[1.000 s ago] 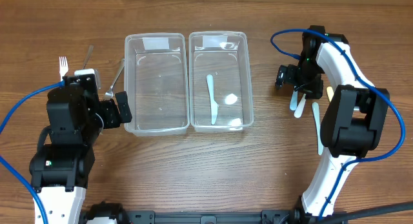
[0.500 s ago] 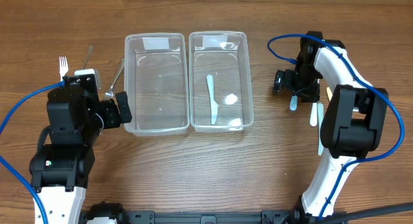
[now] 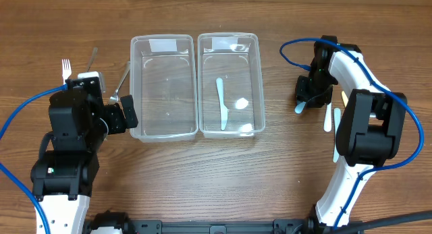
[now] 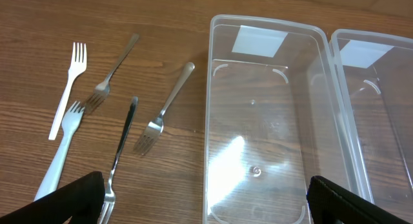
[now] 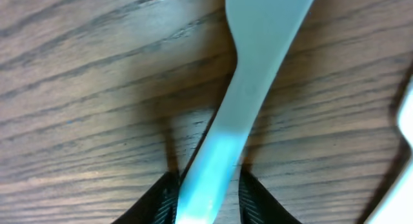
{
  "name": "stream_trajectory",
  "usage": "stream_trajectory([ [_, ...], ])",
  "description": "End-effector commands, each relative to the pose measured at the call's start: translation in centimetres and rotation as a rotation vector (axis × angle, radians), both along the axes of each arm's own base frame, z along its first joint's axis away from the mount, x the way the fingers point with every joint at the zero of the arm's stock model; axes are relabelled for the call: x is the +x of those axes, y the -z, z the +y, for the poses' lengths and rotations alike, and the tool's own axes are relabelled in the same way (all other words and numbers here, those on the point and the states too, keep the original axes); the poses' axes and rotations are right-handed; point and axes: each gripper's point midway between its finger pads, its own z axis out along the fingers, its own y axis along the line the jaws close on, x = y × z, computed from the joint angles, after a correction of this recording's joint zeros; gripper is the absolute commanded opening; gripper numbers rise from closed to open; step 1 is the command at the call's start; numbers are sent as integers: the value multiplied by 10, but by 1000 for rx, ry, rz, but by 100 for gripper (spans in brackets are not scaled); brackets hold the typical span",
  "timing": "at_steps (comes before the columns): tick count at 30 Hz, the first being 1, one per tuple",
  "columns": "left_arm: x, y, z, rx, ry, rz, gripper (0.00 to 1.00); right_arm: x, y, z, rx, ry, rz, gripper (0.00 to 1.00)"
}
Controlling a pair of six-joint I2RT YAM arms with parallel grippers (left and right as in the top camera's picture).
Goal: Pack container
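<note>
While right gripper (image 5: 208,201) closes around a pale utensil (image 5: 258,75), perhaps a spoon, left gripper (image 4: 213,204) gapes; forks (image 4: 170,97) nearby.

Brown wood-grain table (image 3: 202,180), evenly lit

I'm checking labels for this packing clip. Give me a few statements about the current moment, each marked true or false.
1. The left container has nothing in it. True.
2. The right container holds no cutlery. False: a white plastic knife lies inside it.
3. The right gripper is closing on a plastic utensil. True.
4. The left gripper holds a fork. False: it is open and holds nothing; the forks lie on the table.
</note>
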Motion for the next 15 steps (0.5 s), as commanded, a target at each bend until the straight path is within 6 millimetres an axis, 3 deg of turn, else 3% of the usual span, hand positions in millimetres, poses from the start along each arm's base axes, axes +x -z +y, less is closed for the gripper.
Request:
stream_trajectory([
  [1,3,-13,0,-2,2,-32,100,-8,6,5,23,3,26,32],
  [15,3,-13,0,-2,2,-33,100,-5,6,6,25,3,17,4],
])
